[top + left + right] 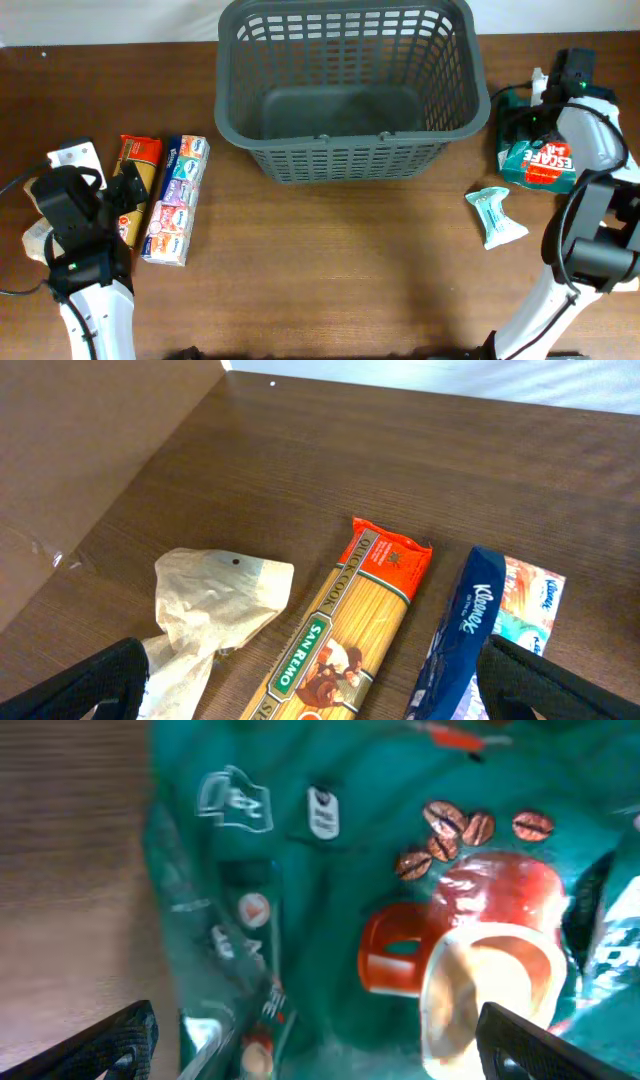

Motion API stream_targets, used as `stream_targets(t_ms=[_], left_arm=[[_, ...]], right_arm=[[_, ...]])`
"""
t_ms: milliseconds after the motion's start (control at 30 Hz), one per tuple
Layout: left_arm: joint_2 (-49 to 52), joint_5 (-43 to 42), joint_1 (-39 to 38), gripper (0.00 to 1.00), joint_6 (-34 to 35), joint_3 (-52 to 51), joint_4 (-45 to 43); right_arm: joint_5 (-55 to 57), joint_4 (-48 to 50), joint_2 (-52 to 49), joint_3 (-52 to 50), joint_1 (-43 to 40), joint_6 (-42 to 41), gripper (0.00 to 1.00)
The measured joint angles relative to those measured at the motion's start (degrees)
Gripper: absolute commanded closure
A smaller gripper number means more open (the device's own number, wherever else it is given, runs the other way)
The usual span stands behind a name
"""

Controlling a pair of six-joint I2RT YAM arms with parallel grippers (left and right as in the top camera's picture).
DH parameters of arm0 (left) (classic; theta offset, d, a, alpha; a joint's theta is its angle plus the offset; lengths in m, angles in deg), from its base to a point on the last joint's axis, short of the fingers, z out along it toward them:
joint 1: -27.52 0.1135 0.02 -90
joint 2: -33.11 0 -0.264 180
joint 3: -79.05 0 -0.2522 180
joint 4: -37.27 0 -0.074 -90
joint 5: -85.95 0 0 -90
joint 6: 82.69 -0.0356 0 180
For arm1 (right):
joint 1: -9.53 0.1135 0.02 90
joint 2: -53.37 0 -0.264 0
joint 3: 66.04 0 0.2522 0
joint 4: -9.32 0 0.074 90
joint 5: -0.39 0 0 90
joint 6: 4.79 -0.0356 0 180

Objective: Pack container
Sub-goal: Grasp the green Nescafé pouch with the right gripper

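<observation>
On brown wooden tabletop (330, 270), at 12 o'clock, large dark grey slotted plastic basket (345, 155); left tool (320, 685) and right tool (320, 1040) both released.

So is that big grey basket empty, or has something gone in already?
Empty. Overhead, the basket shows a bare floor; the spaghetti, tissue packs and coffee bag lie outside it on the table.

I count one of each on my screens: one basket (345, 160), one spaghetti pack (340, 645), one Kleenex multipack (177, 200), one coffee bag (540, 165), one small teal packet (495, 215), one crumpled paper bag (215, 605).
</observation>
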Motion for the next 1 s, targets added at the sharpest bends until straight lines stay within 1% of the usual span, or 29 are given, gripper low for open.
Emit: stream_targets(t_ms=[200, 233, 267, 300, 333, 367, 400, 500, 533, 800, 1000], left_arm=[[0.00, -0.02, 0.00, 0.01, 0.00, 0.00, 0.00], [0.00, -0.02, 0.00, 0.01, 0.00, 0.00, 0.00], [0.00, 0.00, 0.00, 0.01, 0.00, 0.00, 0.00], [0.00, 0.00, 0.00, 0.01, 0.00, 0.00, 0.00], [0.00, -0.02, 0.00, 0.01, 0.02, 0.00, 0.00], [0.00, 0.00, 0.00, 0.01, 0.02, 0.00, 0.00], [0.00, 0.00, 0.00, 0.01, 0.00, 0.00, 0.00], [0.00, 0.00, 0.00, 0.01, 0.00, 0.00, 0.00], [0.00, 0.00, 0.00, 0.01, 0.00, 0.00, 0.00], [0.00, -0.02, 0.00, 0.01, 0.00, 0.00, 0.00], [0.00, 0.00, 0.00, 0.01, 0.02, 0.00, 0.00]], right_arm=[[3.48, 0.87, -3.80, 0.00, -0.09, -4.74, 0.00], [3.78, 0.83, -4.33, 0.04, -0.09, -5.29, 0.02], [3.96, 0.76, -4.66, 0.26, -0.09, -5.73, 0.10], [4.22, 0.57, -5.01, 0.55, -0.07, -6.40, 0.23], [4.50, 0.33, -5.25, 0.85, -0.04, -7.21, 0.44], [4.50, 0.13, -5.44, 1.03, -0.07, -7.67, 0.73], [4.50, -0.02, -5.66, 1.25, -0.07, -8.63, 0.81], [4.57, -0.09, -5.64, 1.95, 0.00, -10.91, 0.94], [4.74, -0.02, -5.64, 2.23, 0.00, -11.50, 0.96], [4.70, -0.33, -5.64, 2.49, -0.26, -13.81, 0.96], [0.61, -2.95, -5.22, 4.15, -2.99, -14.97, 0.96]])
